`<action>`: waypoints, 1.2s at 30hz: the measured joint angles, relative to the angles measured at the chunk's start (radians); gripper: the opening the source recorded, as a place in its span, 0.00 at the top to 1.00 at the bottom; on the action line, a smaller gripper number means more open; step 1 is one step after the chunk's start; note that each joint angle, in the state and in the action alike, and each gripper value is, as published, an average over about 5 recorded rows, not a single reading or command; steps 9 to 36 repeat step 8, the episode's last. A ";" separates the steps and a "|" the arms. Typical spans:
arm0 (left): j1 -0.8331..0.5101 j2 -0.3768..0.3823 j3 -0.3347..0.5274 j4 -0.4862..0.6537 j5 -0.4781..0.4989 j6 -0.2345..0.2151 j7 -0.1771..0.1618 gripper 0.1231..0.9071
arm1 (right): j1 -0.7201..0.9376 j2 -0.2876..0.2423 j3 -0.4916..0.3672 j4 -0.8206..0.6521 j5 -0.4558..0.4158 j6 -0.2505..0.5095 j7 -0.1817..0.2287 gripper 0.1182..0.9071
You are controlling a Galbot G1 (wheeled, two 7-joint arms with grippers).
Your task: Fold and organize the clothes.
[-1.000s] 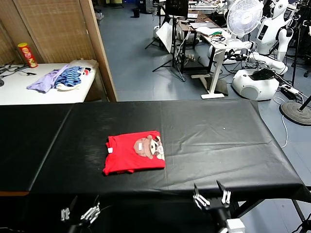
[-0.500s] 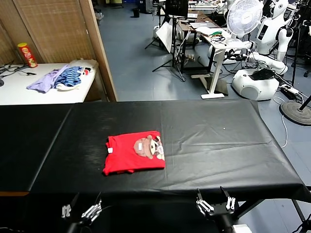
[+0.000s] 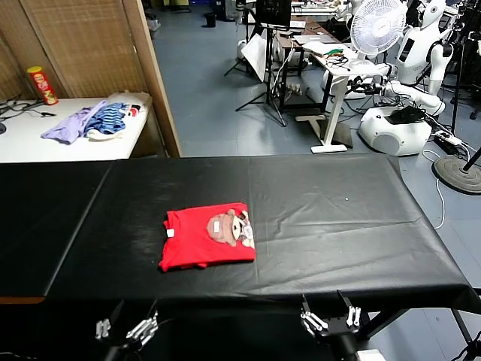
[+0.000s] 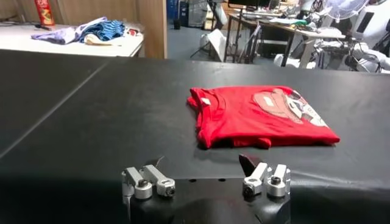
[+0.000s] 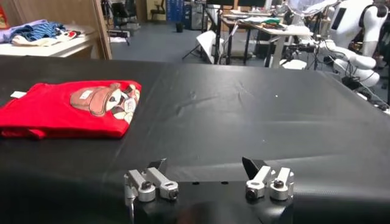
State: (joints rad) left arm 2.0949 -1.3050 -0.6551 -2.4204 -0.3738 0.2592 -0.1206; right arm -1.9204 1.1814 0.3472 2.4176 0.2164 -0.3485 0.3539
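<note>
Both grippers sit at the bottom edge of the head view, left gripper (image 3: 126,329) and right gripper (image 3: 331,320), each with fingers spread apart and empty. Folded red T-shirt (image 3: 208,235) lies centre-left on the black table (image 3: 338,218).

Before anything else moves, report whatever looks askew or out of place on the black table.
Nothing is spilled or damaged. The red T-shirt lies folded on the black table, only slightly skewed to its edges, with a bit of fabric sticking out at its near edge. Left gripper and right gripper hang open below the near edge.
</note>
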 joint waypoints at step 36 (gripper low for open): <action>0.002 -0.001 0.000 -0.004 0.000 0.003 0.001 0.14 | 0.000 0.000 0.000 0.000 0.000 0.000 0.000 0.14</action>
